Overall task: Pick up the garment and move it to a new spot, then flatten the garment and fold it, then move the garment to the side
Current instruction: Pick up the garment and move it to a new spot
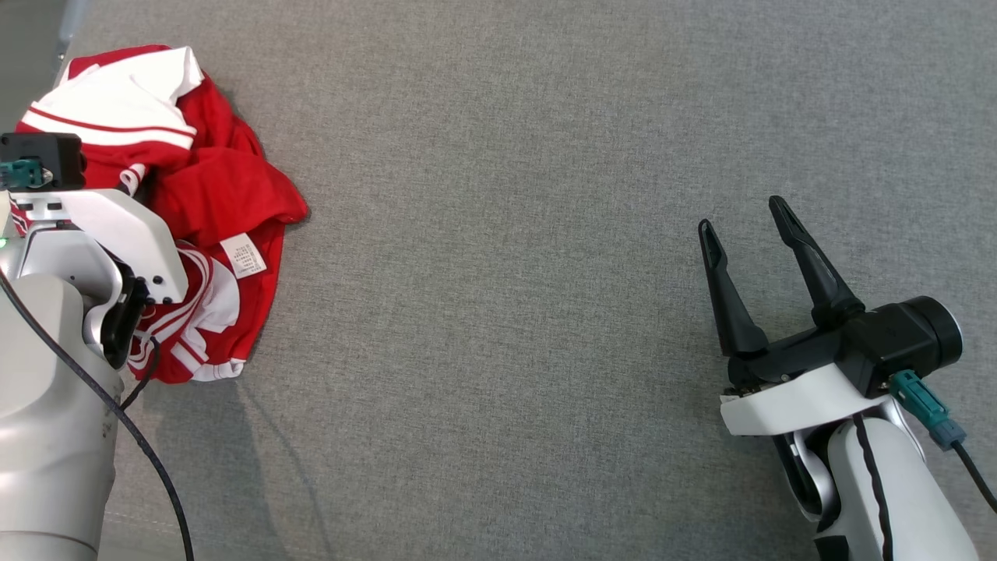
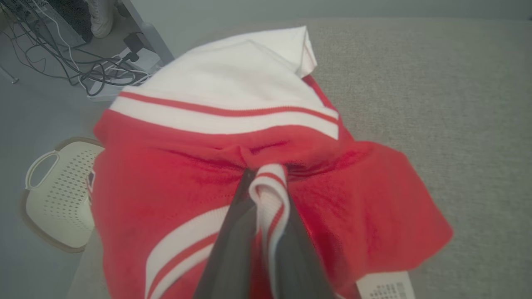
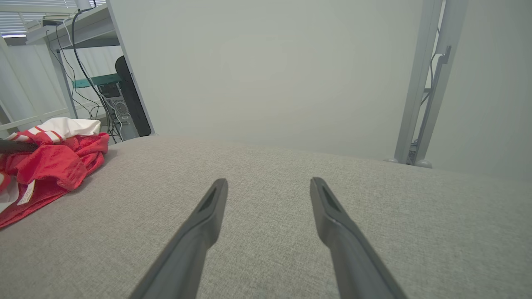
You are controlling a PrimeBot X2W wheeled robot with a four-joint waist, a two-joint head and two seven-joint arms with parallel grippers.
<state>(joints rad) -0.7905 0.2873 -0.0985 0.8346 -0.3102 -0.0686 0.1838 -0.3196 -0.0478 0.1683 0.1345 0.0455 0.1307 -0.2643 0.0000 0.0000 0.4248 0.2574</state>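
L gripper (image 2: 266, 176) has pinched a fold of the crumpled red-and-white garment (image 1: 210, 195), which lies at the far-left corner of the grey table (image 1: 506, 312).

Its 2 fingers are pressed together on a ribbed white-and-red striped trim (image 2: 271, 195), w/ the rest of the heap slack on the table. R gripper (image 1: 741, 214) hangs over the table's right side, well apart from the garment, its 2 fingers spread w/ nothing between them. The cloth looks soft, light and limp, not fragile, so it will prob. drape and unroll when lifted and may drag on the table's rough weave. The trim is thicker, so it should grip better than the thin red body. For flattening, 2 holds at hem or shoulder corners seem best, away from the care label (image 1: 243, 255).
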